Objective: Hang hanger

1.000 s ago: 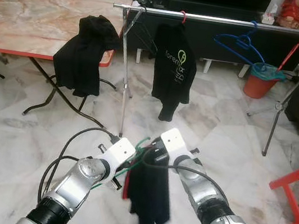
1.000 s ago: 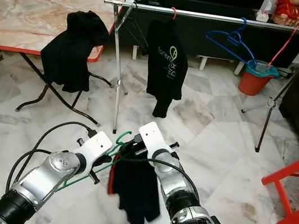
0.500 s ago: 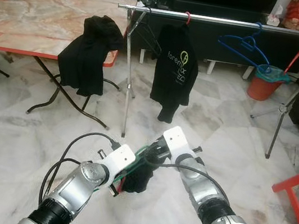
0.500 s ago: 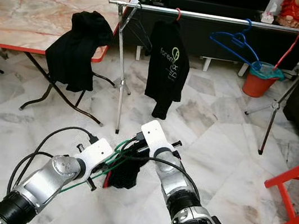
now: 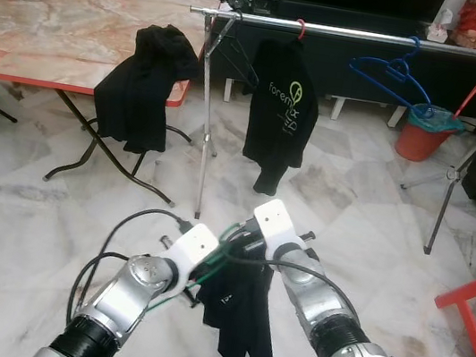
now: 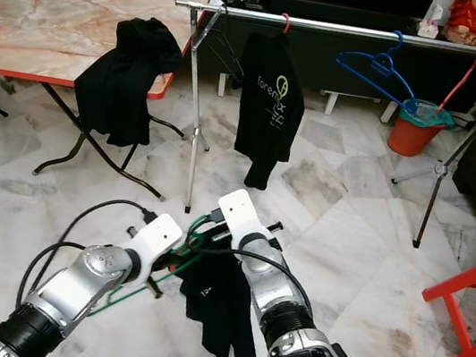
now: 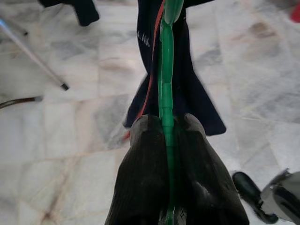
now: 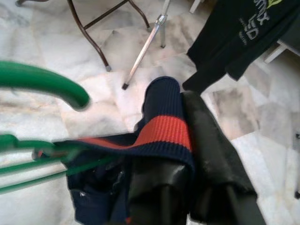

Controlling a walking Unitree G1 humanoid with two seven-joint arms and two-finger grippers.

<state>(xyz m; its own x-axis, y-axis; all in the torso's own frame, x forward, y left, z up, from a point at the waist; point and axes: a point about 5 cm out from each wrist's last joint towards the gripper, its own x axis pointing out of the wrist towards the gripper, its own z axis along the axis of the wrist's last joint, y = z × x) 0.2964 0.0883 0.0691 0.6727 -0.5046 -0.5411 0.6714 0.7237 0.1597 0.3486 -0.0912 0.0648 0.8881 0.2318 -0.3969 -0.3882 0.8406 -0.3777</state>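
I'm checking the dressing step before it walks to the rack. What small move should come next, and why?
Probably the right gripper should pull the garment's collar further over the green hanger. The left gripper is shut on the hanger, and the dark garment hangs bunched to one side of it, so it looks not yet seated for the rail.

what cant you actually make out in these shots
- Right gripper in the right wrist view: the dark garment's red-banded collar is held between its fingers, hiding the tip of one.
- Green hanger in the left wrist view: its hook end is cut off by the picture's edge.
- Whether the garment is fully threaded onto the hanger: the arms cover it in the eye views.
- Small print on the hung black shirt: too small.
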